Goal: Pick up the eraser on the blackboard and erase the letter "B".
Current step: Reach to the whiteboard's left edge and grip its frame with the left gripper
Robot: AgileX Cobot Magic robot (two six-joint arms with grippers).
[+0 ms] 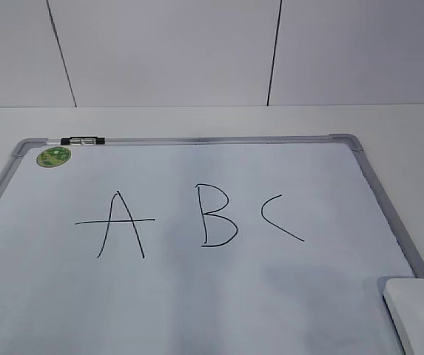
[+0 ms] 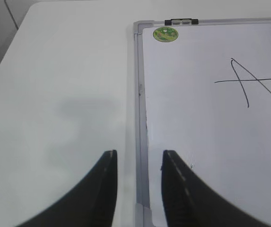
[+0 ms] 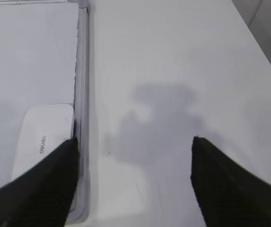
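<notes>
Surface: white table (image 1: 404,126), blackboard (image 1: 197,296) reading "A", letter "B" (image 1: 217,216), "C".
Eraser (image 3: 40,139): grey lettering, beside right gripper (image 3: 135,156)'s left finger.
Grippers: right wide open, left gripper (image 2: 139,158) partly open straddling frame; both empty.

Both the left pincer (image 2: 139,163) and right pincer (image 3: 134,151) have black, ribbed, tapering fingers.

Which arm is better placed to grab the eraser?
The right. The eraser lies at the board's right edge just beside the open right gripper, while the left gripper hangs over the far left frame.
</notes>
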